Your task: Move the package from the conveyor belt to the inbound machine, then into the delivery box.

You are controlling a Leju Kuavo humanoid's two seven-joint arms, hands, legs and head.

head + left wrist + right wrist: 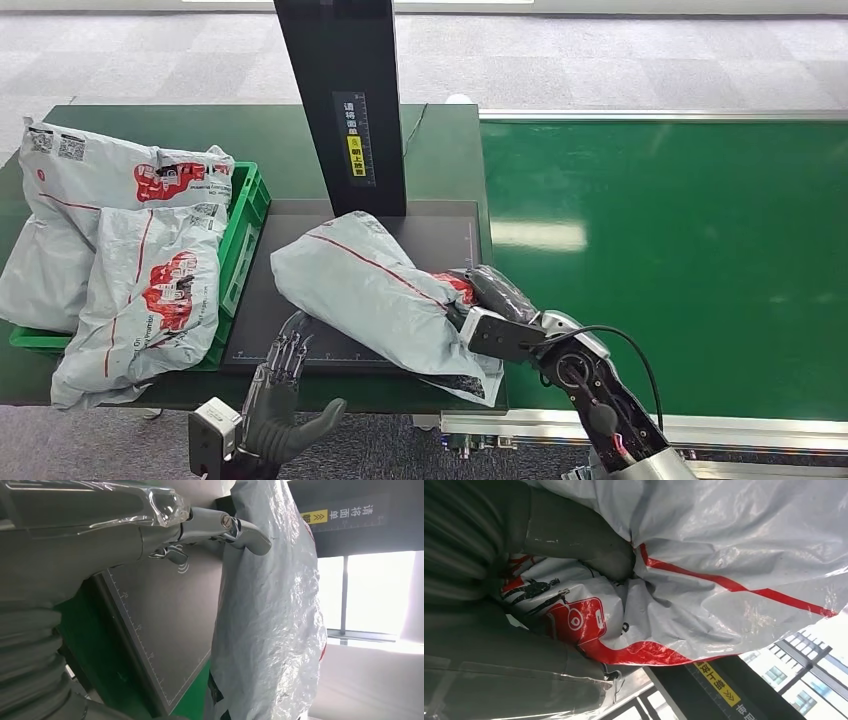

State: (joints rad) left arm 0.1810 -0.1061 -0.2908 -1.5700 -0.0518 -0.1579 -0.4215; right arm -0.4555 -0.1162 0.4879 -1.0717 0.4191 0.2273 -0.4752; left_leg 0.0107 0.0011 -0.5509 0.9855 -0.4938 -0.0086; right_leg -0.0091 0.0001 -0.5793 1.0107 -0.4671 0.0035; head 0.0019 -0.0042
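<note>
Head view: the package [375, 290], a crumpled grey plastic mailer with a thin red stripe and a red printed logo, is held above the dark scanning plate [440, 235] of the inbound machine, in front of its black upright column [345, 100]. Its long axis runs diagonally, from the column end down toward the robot's right, where its corner overhangs the plate's front edge. The right hand [490, 300] grips the package at the logo end, fingers closed into the plastic. The left hand [280, 385] sits just off the plate's front edge, fingers extended and slightly apart, holding nothing. The green delivery box [245, 215] at left holds two similar mailers; the green conveyor belt [660, 260] lies at right. Left wrist view: the fingertips [250, 535] reach up to the package [270, 620], contact uncertain. Right wrist view: the thumb [589, 545] presses into the package [724, 555] beside its red logo.
</note>
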